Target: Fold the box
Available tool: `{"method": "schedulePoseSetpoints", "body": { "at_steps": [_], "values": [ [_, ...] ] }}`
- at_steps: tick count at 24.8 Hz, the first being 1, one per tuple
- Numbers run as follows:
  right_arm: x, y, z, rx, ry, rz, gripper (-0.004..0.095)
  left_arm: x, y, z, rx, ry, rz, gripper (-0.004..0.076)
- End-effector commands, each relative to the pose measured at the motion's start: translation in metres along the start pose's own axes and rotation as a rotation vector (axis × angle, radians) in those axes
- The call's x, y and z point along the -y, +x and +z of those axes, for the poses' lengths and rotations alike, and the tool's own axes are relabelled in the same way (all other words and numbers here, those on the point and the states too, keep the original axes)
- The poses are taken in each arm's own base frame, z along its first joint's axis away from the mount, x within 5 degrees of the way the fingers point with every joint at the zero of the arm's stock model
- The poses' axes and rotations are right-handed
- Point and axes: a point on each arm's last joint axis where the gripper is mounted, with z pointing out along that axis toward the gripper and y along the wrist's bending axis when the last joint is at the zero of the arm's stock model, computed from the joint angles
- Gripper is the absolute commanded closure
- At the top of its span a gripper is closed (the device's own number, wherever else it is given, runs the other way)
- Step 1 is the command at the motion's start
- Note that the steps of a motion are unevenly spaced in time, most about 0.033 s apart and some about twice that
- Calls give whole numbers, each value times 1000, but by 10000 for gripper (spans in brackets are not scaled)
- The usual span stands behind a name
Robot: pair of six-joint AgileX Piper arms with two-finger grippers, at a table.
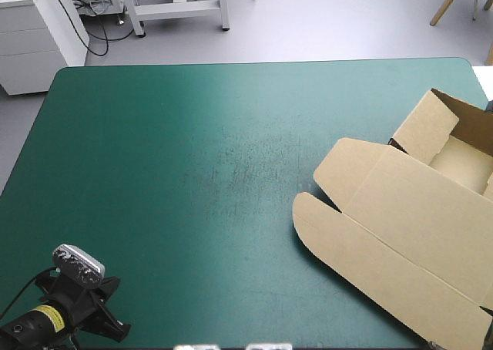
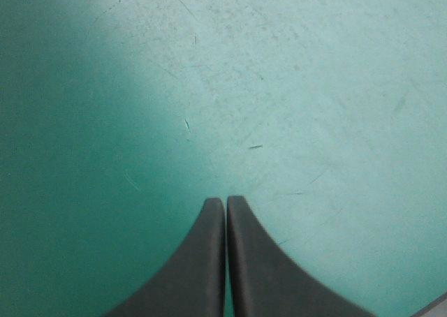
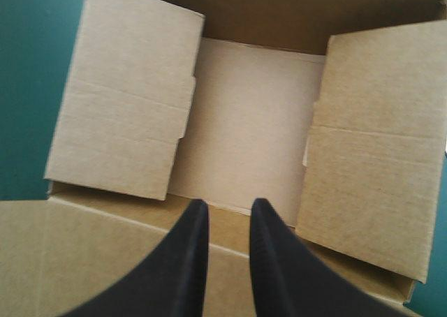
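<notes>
The brown box (image 1: 408,227) lies at the table's right side, its lid panel flat and pointing toward the near left. Its tray end (image 1: 462,157) has walls raised at the far right. My right gripper (image 3: 229,204) does not show in the high view. In its own view it hovers over the fold between the flat panel and the tray floor (image 3: 244,114), fingers a narrow gap apart, no board pinched. Two side flaps (image 3: 126,93) (image 3: 377,142) lean in over the tray. My left gripper (image 2: 225,200) is shut above bare cover, at the near left corner (image 1: 108,323).
A wide stretch of teal-green cover (image 1: 192,173) lies between the left gripper and the box. The box runs past the high view's right border, close to the table's right edge (image 1: 476,76).
</notes>
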Motion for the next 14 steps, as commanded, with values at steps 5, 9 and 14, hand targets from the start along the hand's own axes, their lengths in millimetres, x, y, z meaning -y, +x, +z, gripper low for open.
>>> {"method": "schedulePoseSetpoints", "body": {
  "at_steps": [5,9,14],
  "values": [
    [-75,36,-93,242,-132,-297,824,0,-11,-4,70,1,-6,734],
    [-97,58,-122,296,-239,-401,825,0,-11,-4,70,1,-6,734],
    [-106,95,-141,303,-347,-503,859,0,-11,-4,70,1,-6,734]
  ]
}}
